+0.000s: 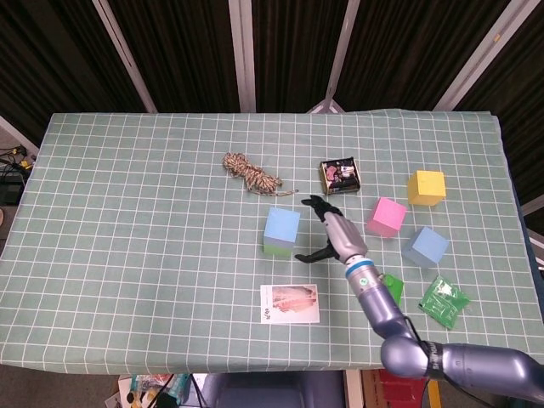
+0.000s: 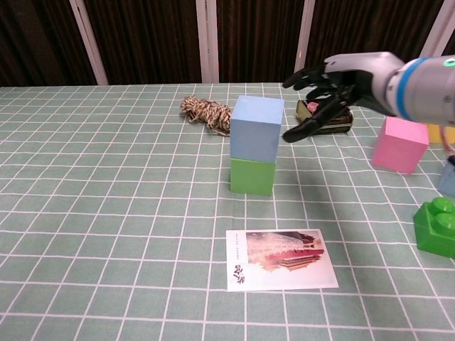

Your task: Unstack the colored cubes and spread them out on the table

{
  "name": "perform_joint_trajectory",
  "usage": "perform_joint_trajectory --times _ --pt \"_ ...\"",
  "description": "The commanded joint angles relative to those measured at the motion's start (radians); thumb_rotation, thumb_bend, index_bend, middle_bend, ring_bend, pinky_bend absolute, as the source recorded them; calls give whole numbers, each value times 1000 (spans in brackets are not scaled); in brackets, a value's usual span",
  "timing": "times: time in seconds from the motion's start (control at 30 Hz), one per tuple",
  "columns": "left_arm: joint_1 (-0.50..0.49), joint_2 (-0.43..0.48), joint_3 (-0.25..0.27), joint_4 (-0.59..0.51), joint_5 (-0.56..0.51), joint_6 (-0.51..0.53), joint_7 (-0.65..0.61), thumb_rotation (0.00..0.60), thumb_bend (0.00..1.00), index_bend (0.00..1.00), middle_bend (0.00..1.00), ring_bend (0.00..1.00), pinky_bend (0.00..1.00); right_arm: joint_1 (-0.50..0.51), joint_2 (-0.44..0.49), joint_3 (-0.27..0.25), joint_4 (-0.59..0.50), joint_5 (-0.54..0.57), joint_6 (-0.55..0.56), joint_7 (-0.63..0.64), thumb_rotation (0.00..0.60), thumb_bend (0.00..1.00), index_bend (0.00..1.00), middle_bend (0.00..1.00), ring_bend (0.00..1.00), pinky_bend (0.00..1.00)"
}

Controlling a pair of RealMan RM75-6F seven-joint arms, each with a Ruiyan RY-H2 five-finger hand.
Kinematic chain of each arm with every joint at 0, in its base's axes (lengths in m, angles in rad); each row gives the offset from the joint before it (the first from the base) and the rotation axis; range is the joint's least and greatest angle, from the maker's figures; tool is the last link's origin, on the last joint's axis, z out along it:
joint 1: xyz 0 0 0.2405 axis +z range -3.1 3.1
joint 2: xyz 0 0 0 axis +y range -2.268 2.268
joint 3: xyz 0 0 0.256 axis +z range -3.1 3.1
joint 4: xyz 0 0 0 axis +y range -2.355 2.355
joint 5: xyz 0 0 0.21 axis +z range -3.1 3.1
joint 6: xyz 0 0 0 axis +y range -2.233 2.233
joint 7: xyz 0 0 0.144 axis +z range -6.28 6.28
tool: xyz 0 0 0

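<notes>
A light blue cube (image 1: 281, 226) (image 2: 257, 128) stands stacked on a green cube (image 2: 253, 175) (image 1: 278, 250) near the table's middle. My right hand (image 1: 330, 230) (image 2: 325, 89) hovers just right of the blue cube with its fingers spread, holding nothing and not touching it. Lying apart on the right are a pink cube (image 1: 386, 216) (image 2: 401, 144), a yellow cube (image 1: 426, 187) (image 2: 439, 132) and another light blue cube (image 1: 425, 246). My left hand is out of sight in both views.
A rope coil (image 1: 250, 174) lies behind the stack and a dark tin (image 1: 340, 176) sits behind my right hand. A picture card (image 1: 290, 303) lies in front of the stack. A green studded brick (image 2: 436, 226) and a green packet (image 1: 444, 298) lie front right.
</notes>
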Motion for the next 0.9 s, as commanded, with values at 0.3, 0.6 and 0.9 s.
perform_joint_trajectory --times 0.3,0.6,0.9 --pt "2 10 -7 4 -11 -3 -24 600 170 245 113 0 0 103 -147 43 46 106 117 -93 600 127 130 31 2 0" --pt "1 14 -10 3 -19 -7 -29 600 169 245 113 0 0 120 -233 63 113 82 215 -103 600 127 135 131 268 119" --pt "-2 9 -7 2 -15 -8 -14 600 170 245 113 0 0 99 -267 62 151 15 230 -85 600 127 193 237 393 334"
